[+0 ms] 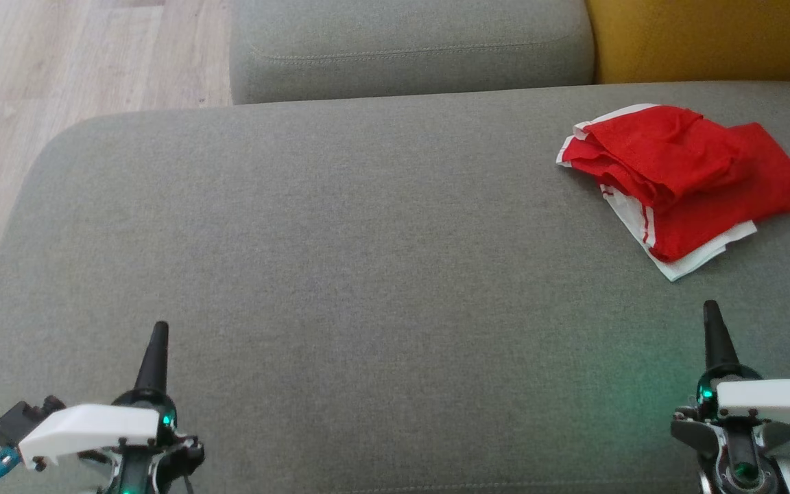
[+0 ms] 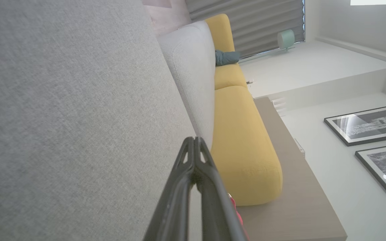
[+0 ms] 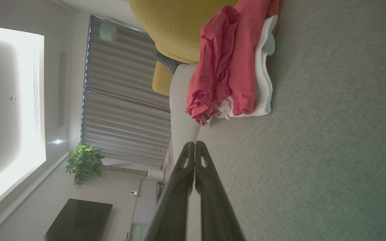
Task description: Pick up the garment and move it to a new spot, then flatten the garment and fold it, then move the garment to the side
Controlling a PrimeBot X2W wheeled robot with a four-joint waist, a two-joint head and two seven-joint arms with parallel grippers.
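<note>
A red garment (image 1: 690,175) with white trim lies crumpled in a loose heap at the far right of the grey sofa seat (image 1: 367,274). In the right wrist view the garment (image 3: 233,63) bunches up ahead of my fingers. My right gripper (image 1: 711,322) hovers low at the near right, a short way in front of the heap, shut and empty. At the near left my left gripper (image 1: 159,339) is also shut with nothing in it. In the left wrist view the left gripper (image 2: 194,140) points along bare grey fabric, and a sliver of red garment (image 2: 235,206) peeks past a finger.
A grey back cushion (image 1: 409,48) and a yellow cushion (image 1: 703,38) stand behind the seat. Wooden floor (image 1: 59,62) lies off the seat's left edge. The wide middle of the seat is bare grey fabric.
</note>
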